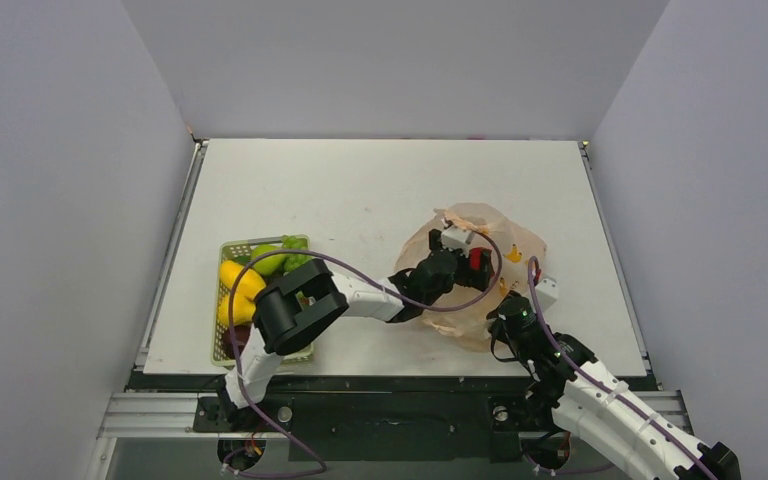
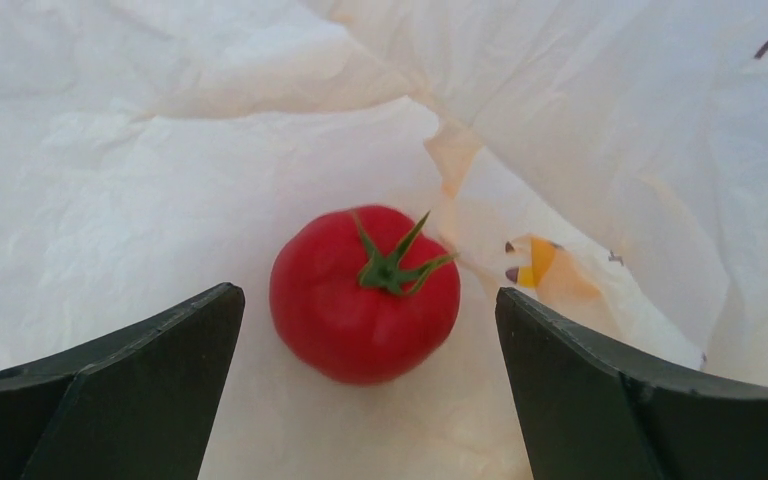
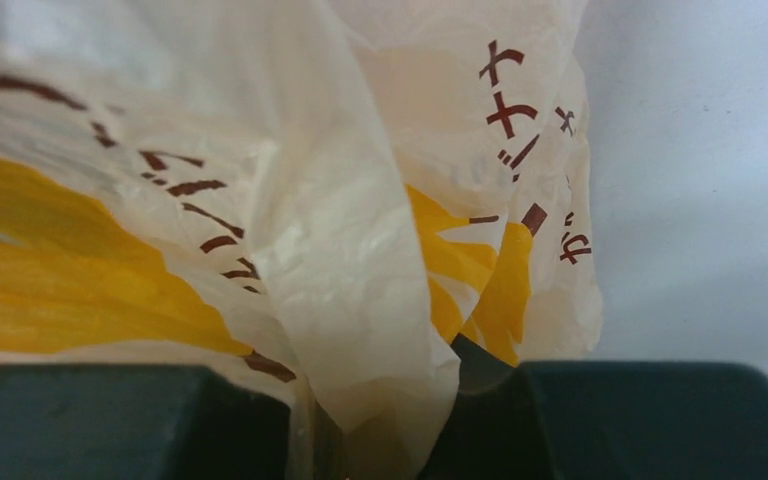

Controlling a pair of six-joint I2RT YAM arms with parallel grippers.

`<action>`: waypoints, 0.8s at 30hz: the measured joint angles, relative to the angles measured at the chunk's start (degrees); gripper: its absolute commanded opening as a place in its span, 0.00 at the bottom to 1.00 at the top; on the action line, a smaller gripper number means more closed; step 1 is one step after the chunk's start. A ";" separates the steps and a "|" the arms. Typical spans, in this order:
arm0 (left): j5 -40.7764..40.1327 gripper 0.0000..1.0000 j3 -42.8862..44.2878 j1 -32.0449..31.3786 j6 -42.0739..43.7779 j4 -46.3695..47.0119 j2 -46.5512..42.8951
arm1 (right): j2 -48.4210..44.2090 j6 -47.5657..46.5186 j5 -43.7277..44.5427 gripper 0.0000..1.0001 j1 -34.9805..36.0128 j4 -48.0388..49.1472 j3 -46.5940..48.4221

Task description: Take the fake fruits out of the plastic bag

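My left jaws faced the red fake fruit (image 2: 364, 295), dead ahead inside the plastic bag (image 2: 110, 180).
They stood wide open, empty, flanking it without touching; my right jaws pinched the bag's rim.

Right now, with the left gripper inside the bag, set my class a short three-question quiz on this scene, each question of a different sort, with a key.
1. True or false: the left gripper is shut on the red fruit.
2. What does the right gripper pinch? A the red fruit; B the plastic bag; C nothing.
3. Fill in: a yellow fruit lies in the light green ____.
Key: 1 false, its jaws stand open; 2 B; 3 basket.
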 measured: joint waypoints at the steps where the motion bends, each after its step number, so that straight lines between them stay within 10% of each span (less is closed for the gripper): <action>1: -0.22 0.97 1.18 -0.09 0.70 0.28 0.98 | 0.00 0.00 -0.20 0.21 0.00 0.09 0.00; 7: -2.62 0.97 16.24 -0.35 4.46 -1.88 13.55 | -0.37 -0.22 -1.33 0.18 -0.02 0.00 0.00; 11: -4.24 0.79 22.62 -0.35 5.46 -6.10 19.71 | -1.73 -0.46 -1.81 0.16 -0.02 -0.52 0.02; 17: -5.73 0.43 22.73 -0.39 8.59 -6.08 20.65 | -3.82 -1.03 -1.92 0.08 -0.02 -1.53 0.39; 24: 1.27 0.31 9.49 0.04 5.20 -10.49 7.91 | -3.04 -1.36 0.57 0.00 -0.02 -1.22 0.70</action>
